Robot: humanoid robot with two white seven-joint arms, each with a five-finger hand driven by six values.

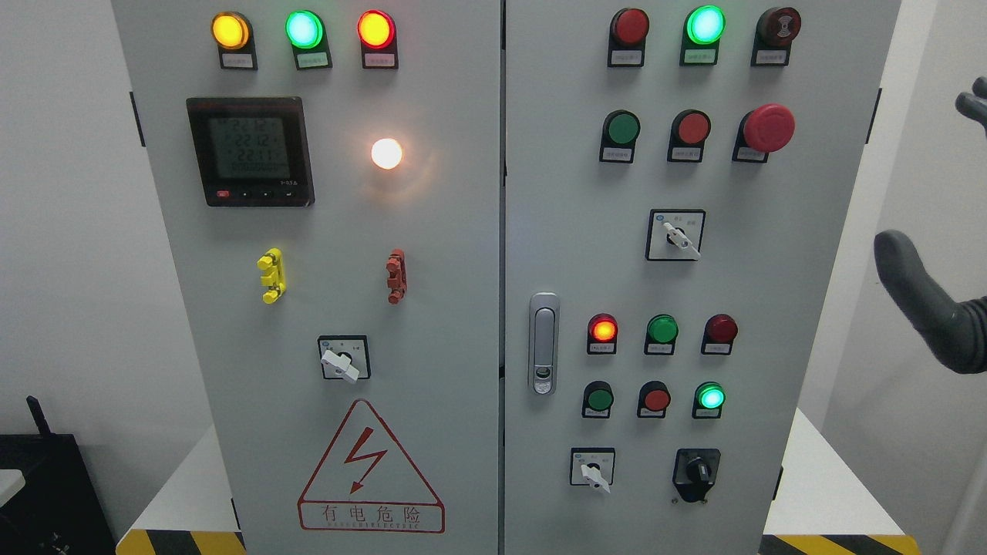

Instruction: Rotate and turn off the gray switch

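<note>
Hovering with fingers spread and empty, the right robot hand [937, 308] sits well right of the gray rotary selector switch [675, 235], apparently staged for approach.

Cabinet [493, 501], two doors side by side. Left door: three lamps [303, 29] in a row along the top; meter [249, 151] below them, a lit lamp [386, 153] to its right; two clips [271, 275] lower; a rotary switch [344, 358] beneath, above the warning sign [370, 472]. Right door: handle [544, 343] at its left edge; rows of buttons [690, 127] above; a rotary switch [675, 235] mid-door; two more switches [592, 467] at the bottom. Right hand [937, 308] at the picture's right edge, well apart from the doors.
</note>
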